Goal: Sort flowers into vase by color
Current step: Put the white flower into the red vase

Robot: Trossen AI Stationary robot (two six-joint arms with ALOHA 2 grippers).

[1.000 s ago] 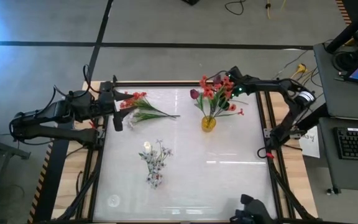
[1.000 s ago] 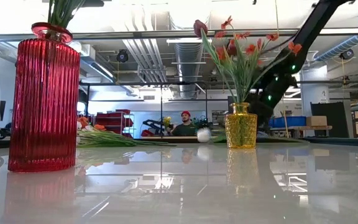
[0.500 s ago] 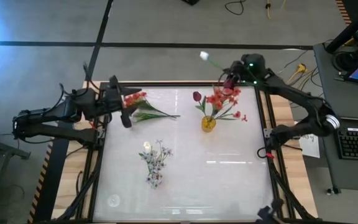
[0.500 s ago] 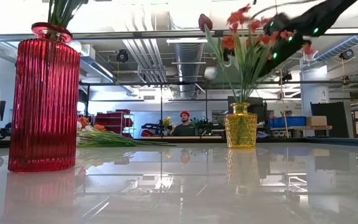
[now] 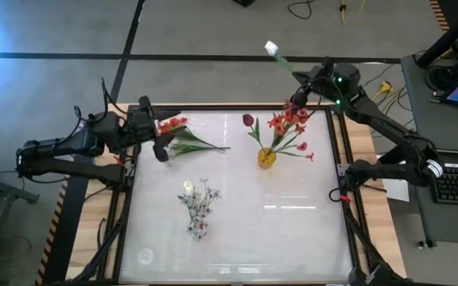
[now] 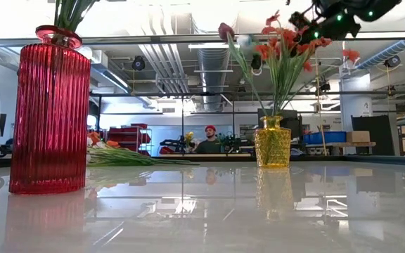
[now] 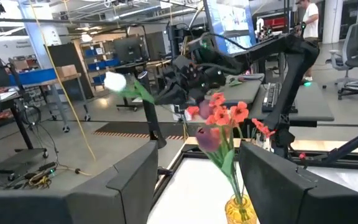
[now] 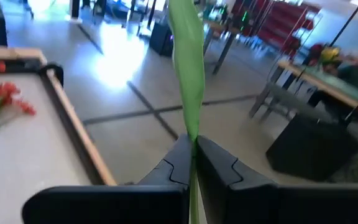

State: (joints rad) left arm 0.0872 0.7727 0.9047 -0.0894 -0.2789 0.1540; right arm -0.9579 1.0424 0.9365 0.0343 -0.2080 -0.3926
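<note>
Toward the upper right of the high view, the right pincer [image 5: 299,94] is pinching shut on the white rose [image 5: 271,48] by its thin, probably springy, light stem, lifting it beyond the worktop [image 5: 237,214].

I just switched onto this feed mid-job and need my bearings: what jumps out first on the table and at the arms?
The right gripper, raised above the table's far right corner, is shut on the green stem of a white rose that sticks out past the far edge. Just below it stands the yellow vase with orange-red blossoms and a maroon tulip. The left gripper hovers, jaws apart, by the flowers lying at far left.
</note>
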